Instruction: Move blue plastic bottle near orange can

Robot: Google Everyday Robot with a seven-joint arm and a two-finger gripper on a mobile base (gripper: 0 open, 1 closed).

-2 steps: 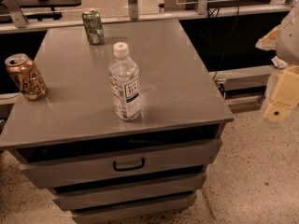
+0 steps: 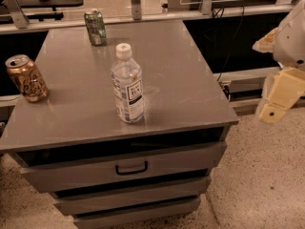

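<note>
The blue plastic bottle [image 2: 127, 86] stands upright near the front middle of the grey cabinet top [image 2: 181, 80]; it is clear and ribbed, with a white cap and a white label. The orange can [image 2: 26, 78] stands upright at the left edge of the top, well left of the bottle. My gripper [image 2: 280, 95], cream-coloured, hangs in the air off the right side of the cabinet. It is far from the bottle, holds nothing, and is partly cut off by the frame edge.
A green patterned can [image 2: 95, 27] stands at the back of the top. The cabinet has drawers below, the upper one with a dark handle [image 2: 131, 168]. Shelving and rails run behind, and speckled floor [image 2: 267, 185] lies to the right.
</note>
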